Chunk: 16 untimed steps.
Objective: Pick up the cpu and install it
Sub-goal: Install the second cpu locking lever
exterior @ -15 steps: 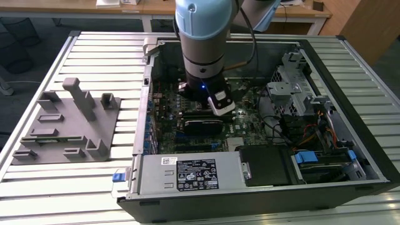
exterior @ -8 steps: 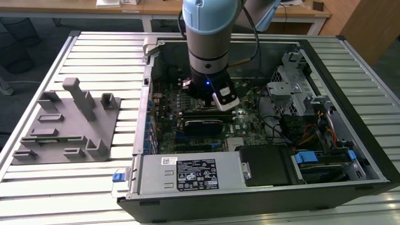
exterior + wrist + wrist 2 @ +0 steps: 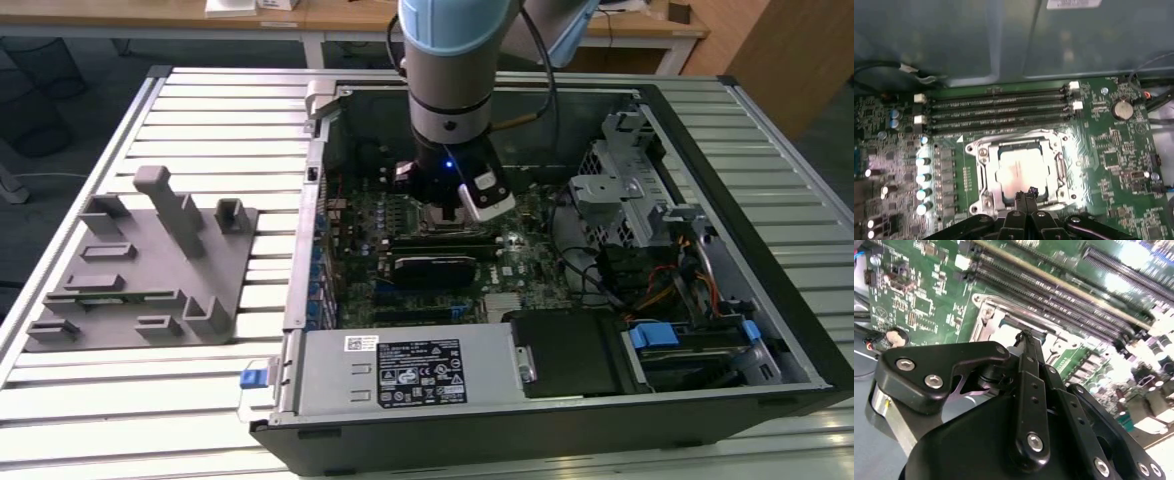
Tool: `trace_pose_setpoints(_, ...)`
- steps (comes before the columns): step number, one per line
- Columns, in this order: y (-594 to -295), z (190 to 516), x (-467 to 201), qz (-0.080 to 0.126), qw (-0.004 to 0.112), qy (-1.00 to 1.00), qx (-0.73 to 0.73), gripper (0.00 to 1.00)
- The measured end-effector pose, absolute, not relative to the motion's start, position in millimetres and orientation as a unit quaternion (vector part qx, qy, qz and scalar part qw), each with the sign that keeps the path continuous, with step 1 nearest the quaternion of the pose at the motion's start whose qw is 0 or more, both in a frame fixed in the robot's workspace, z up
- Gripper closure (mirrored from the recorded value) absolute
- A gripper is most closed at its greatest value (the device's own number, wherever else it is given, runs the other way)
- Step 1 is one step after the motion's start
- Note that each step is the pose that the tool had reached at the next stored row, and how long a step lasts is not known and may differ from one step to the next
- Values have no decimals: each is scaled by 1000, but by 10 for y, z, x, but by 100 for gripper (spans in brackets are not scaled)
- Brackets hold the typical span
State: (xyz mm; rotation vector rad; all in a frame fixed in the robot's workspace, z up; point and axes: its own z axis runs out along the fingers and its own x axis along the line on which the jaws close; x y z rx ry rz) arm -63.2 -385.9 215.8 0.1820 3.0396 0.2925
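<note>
The cpu (image 3: 1021, 170), a flat square chip with a shiny silver top, lies inside the metal socket frame (image 3: 984, 170) on the green motherboard (image 3: 1114, 160). My gripper (image 3: 1028, 193) hangs just over the chip's near edge, its two black fingers (image 3: 1021, 202) pressed together with nothing between them. In the second wrist view the same fingertips (image 3: 1026, 337) end at the socket frame (image 3: 986, 315). In the exterior view the arm reaches straight down into the open computer case, and the gripper (image 3: 443, 206) sits low over the board.
Four memory slots (image 3: 999, 107) run beside the socket, and a row of capacitors (image 3: 921, 180) stands on its other side. The case wall (image 3: 320, 200), drive cage (image 3: 627, 190) and power supply (image 3: 414, 370) surround the board. A grey fixture block (image 3: 147, 270) sits at the exterior view's left.
</note>
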Motion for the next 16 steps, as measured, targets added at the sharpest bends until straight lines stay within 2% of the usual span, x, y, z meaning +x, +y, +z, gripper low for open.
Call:
trace_pose_setpoints(9,-3669,2159,-619,64,43,995,58,89)
trace_pose_setpoints(16,-3667,2159,-617,63,43,995,58,89)
